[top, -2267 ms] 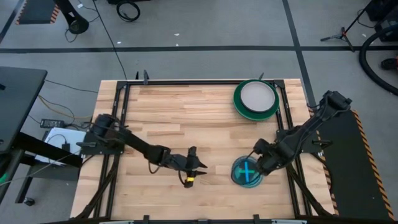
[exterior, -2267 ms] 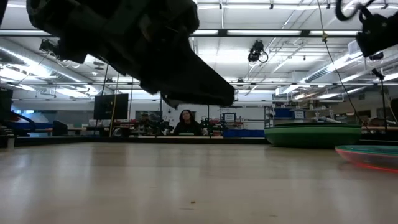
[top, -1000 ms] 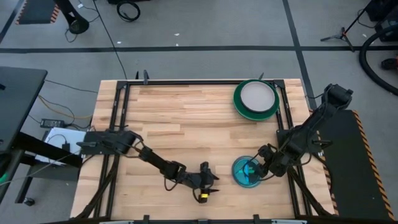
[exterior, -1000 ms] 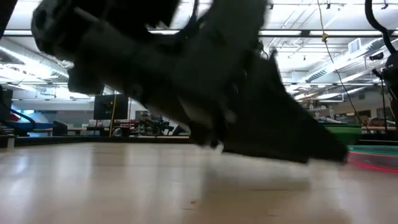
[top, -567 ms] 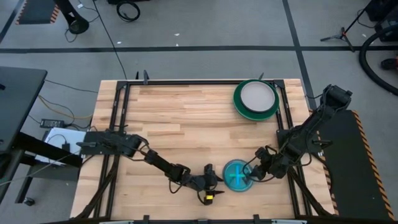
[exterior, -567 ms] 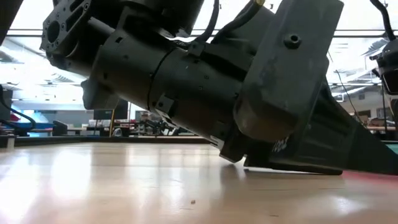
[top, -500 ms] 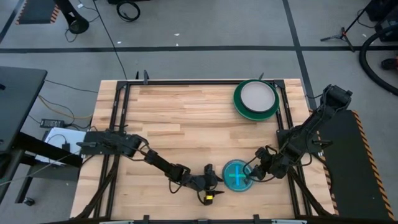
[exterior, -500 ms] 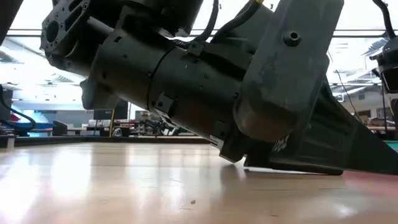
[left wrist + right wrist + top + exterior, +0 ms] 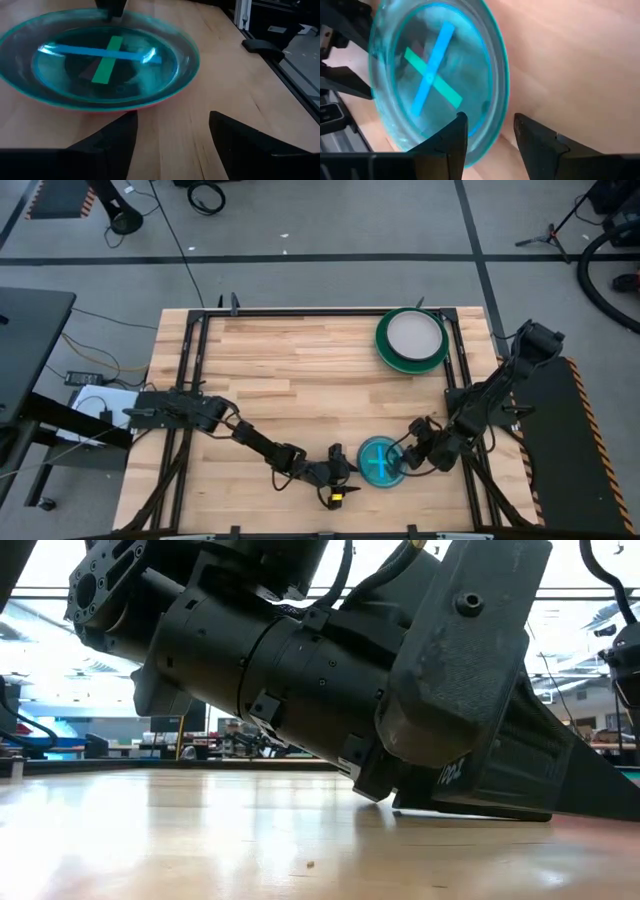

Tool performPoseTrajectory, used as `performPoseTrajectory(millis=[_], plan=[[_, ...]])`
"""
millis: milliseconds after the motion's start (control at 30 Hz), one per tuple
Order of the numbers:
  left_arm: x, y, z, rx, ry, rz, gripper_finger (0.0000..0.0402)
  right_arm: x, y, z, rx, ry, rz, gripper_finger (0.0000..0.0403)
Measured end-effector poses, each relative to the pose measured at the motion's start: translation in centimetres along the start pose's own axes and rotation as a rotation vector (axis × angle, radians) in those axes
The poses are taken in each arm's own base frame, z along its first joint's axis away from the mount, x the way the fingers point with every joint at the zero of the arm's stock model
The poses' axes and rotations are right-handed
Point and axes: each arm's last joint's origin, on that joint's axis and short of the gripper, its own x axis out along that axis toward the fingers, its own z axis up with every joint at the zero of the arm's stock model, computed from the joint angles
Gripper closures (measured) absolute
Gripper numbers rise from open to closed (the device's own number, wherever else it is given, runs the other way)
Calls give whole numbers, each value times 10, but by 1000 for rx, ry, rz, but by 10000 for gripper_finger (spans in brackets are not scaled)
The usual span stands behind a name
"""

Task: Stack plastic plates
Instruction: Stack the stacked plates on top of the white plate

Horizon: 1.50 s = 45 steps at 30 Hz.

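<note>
Small translucent plates (image 9: 380,462) sit stacked on the table near its near right corner. The top one is blue, and a pink rim (image 9: 102,111) shows underneath. A blue and a green strip show crossed in the stack. My left gripper (image 9: 341,476) (image 9: 172,125) is open and low on the table, just left of the stack. My right gripper (image 9: 405,458) (image 9: 490,132) is open at the stack's right rim. The large green plates with a pale grey plate on top (image 9: 411,338) sit at the far right corner. My right gripper comes down at a slant from the table's right. The small stack's right rim (image 9: 492,135) lies between its open fingers, with one finger (image 9: 455,132) over the plate's inside and the other (image 9: 535,142) outside. I cannot tell whether either finger touches the rim. The stack rests flat on the table.
The table's black frame rail (image 9: 458,410) runs close behind my right gripper. Bare wood (image 9: 300,370) stretches across the middle and left of the table. My left arm (image 9: 300,690) fills most of the low view.
The small stack slid along the table toward the left, with my right gripper moving with it. My left gripper moved a little right, toward the stack. My left gripper has been still for the last half second.
</note>
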Motion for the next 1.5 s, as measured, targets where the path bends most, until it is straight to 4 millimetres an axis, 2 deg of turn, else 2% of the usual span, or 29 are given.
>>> performPoseTrajectory(millis=[233,367,500,733,900,1033,1133,1267,1400,1500], plan=[[0,0,0,2,1,0,148,2,4,1,6,-25,52,232],[0,0,0,14,4,1,148,5,4,3,17,-35,43,247],[-2,0,2,42,28,7,148,8,4,6,41,-60,31,286],[-10,-2,17,67,71,22,148,10,2,12,8,-100,15,389],[-17,-9,21,91,111,15,148,10,3,14,11,-106,14,388],[-33,-17,27,113,218,24,148,5,6,18,12,-98,23,395],[-49,-24,28,133,265,18,148,-4,14,27,8,-89,37,395],[-76,-24,23,139,297,0,151,-25,20,53,-20,-101,-46,395],[-107,-8,12,98,295,14,166,-59,24,91,-34,-154,-122,395],[-129,7,8,66,223,11,178,-94,25,121,-31,-224,-138,395]])
